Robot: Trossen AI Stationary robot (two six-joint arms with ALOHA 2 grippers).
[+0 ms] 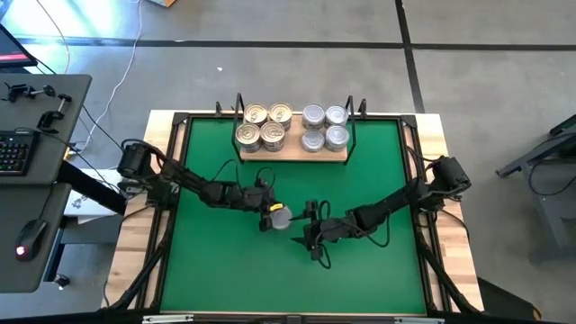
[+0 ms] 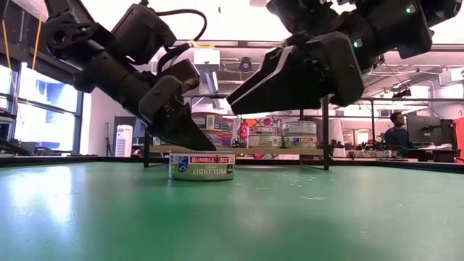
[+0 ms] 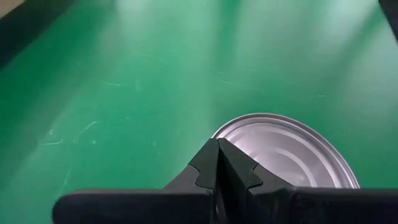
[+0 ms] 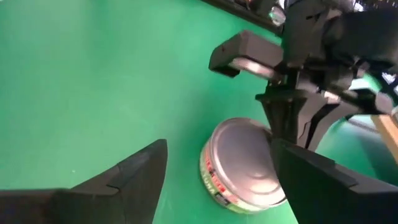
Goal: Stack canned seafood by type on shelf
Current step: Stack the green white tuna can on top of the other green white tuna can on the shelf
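One silver-lidded tin (image 1: pixel 281 216) with a tuna label (image 2: pixel 201 167) stands flat on the green mat (image 1: pixel 225 270), apart from the shelf. My left gripper (image 1: pixel 269 216) is shut, its tips down at the tin's lid (image 3: pixel 292 149). My right gripper (image 1: pixel 310 231) is open and hangs above the mat on the tin's right, touching nothing; in its wrist view the tin (image 4: pixel 242 165) lies ahead between the two fingers. The wooden shelf (image 1: pixel 292 155) at the far side carries gold-lidded tins (image 1: pixel 264 126) on its left and silver-lidded tins (image 1: pixel 324 128) on its right. My left gripper has its shut fingertips (image 3: pixel 219 163) at the rim of the tin's lid (image 3: pixel 242 134), on the tin's left side. The fingers slant down from the table's left. The tin sits flat on the mat. Whether the tips press on the lid or hover just over it, I cannot tell.
Black wire uprights (image 1: pixel 239 106) stand at both ends of the shelf. A desk with a keyboard (image 1: pixel 13 148) and a mouse (image 1: pixel 31 236) is beyond the table's left edge. Bare mat lies toward the near edge. A person (image 2: pixel 397 132) sits far back in the room.
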